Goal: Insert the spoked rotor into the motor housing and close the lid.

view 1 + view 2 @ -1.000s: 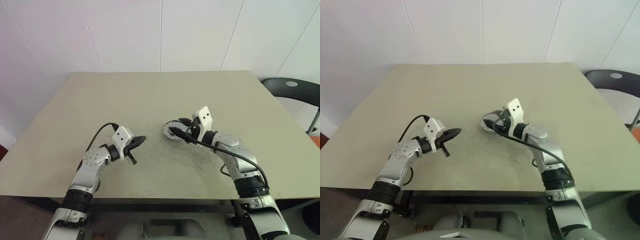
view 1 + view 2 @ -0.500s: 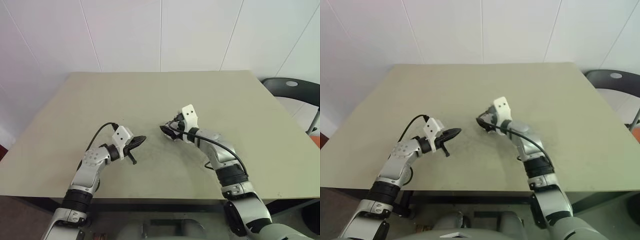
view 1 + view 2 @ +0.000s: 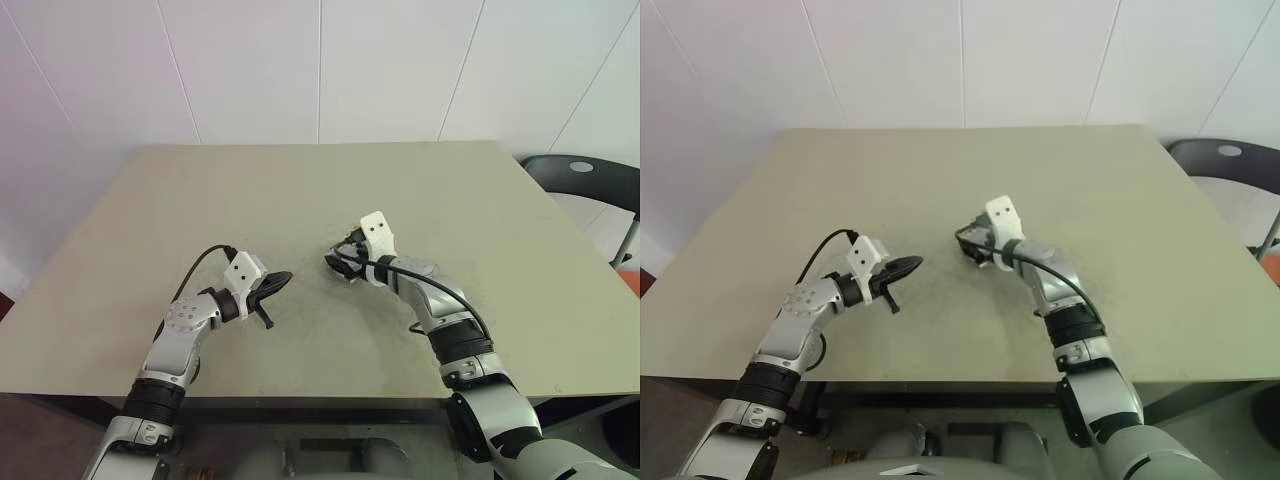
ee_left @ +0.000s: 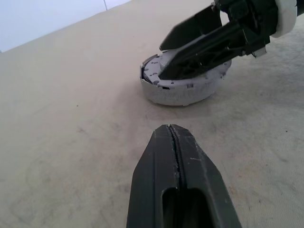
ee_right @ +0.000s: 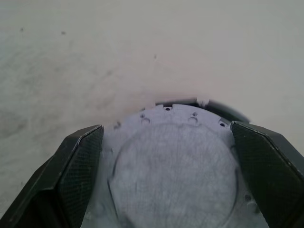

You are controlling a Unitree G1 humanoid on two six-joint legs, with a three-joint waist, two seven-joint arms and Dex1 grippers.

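Observation:
The lid (image 4: 183, 92), a round grey cap with small holes along its rim, lies flat on the table near the middle. My right gripper (image 5: 166, 127) is open over it, one black finger (image 5: 78, 166) on each side of its top. In the left wrist view the right gripper (image 4: 161, 61) hangs tilted down just above the lid. My left gripper (image 3: 285, 277) is shut and empty, held a little above the table to the left of the lid and pointing at it. The spoked rotor and the motor housing are hidden.
The beige table (image 3: 300, 190) reaches back to a white panelled wall. A dark chair (image 3: 580, 170) stands past the table's right back corner. Bare tabletop surrounds the lid on all sides.
My right arm has drawn its elbow inward, and its gripper has shifted a little left and tipped further down over the lid. The left arm has not moved.

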